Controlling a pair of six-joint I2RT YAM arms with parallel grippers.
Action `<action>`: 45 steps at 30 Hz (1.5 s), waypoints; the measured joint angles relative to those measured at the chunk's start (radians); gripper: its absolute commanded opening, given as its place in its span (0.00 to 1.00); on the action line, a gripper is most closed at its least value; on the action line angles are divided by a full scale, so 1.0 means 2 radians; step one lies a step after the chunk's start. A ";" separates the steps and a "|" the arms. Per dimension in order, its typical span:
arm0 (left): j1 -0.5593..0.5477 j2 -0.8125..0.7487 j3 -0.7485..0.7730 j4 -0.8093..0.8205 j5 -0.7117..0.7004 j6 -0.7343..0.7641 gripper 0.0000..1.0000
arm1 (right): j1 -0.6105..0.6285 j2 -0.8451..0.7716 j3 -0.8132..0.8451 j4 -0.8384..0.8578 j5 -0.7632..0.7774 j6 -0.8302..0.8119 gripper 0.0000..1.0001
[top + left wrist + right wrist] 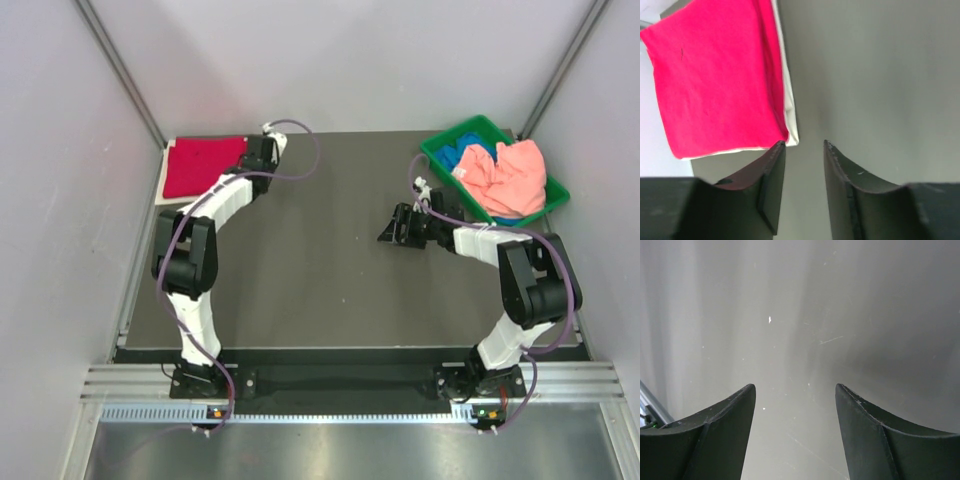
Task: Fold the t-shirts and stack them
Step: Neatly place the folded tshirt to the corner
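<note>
A crimson-red t-shirt (205,165) lies folded flat at the table's far left corner. In the left wrist view the red shirt (715,85) rests on a folded white t-shirt (790,112) whose edge shows along its right and lower sides. My left gripper (262,152) (802,144) is just right of the stack's corner, open, with only bare table between its fingers. A salmon-pink t-shirt (510,172) lies crumpled on a blue one (474,156) in the green bin. My right gripper (395,228) (795,387) hangs open over bare table, holding nothing.
The green plastic bin (440,150) stands at the far right corner of the dark table (330,270). Grey walls close in on the left, back and right. A metal rail runs along the near edge by the arm bases.
</note>
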 measured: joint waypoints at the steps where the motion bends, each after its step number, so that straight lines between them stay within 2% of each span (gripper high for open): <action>1: 0.007 0.002 0.017 -0.010 0.011 -0.012 0.37 | 0.000 -0.001 0.000 0.000 0.003 -0.001 0.65; 6: 0.045 0.031 0.083 -0.039 0.023 -0.059 0.18 | 0.000 -0.002 0.000 -0.002 0.013 -0.003 0.65; 10: 0.071 0.057 0.113 -0.058 0.019 -0.091 0.09 | 0.000 -0.002 0.000 -0.002 0.017 -0.003 0.65; 22: 0.081 0.142 0.135 -0.086 -0.003 -0.124 0.08 | 0.000 0.001 0.013 -0.014 0.027 -0.011 0.65; 28: 0.076 0.120 0.135 -0.112 -0.013 -0.136 0.15 | 0.000 -0.020 0.016 -0.046 0.037 -0.012 0.66; 32: 0.064 0.051 0.103 -0.133 0.039 -0.165 0.18 | 0.000 -0.067 0.016 -0.077 0.041 -0.012 0.69; 33: 0.056 0.024 0.087 -0.134 0.055 -0.175 0.20 | 0.000 -0.082 0.016 -0.085 0.042 -0.011 0.76; 34: 0.046 -0.004 0.067 -0.133 0.074 -0.185 0.22 | 0.000 -0.097 0.016 -0.094 0.046 -0.010 0.98; 36: 0.019 -0.063 0.023 -0.126 0.109 -0.201 0.27 | 0.001 -0.132 0.016 -0.115 0.054 -0.010 1.00; 40: -0.047 -0.187 -0.071 -0.112 0.198 -0.227 0.40 | 0.001 -0.224 0.016 -0.171 0.085 -0.011 1.00; 43: -0.059 -0.261 -0.120 -0.109 0.257 -0.242 0.61 | 0.001 -0.297 0.024 -0.216 0.111 -0.010 1.00; 45: -0.053 -0.307 -0.148 -0.108 0.278 -0.249 0.83 | 0.001 -0.340 0.036 -0.240 0.127 -0.010 1.00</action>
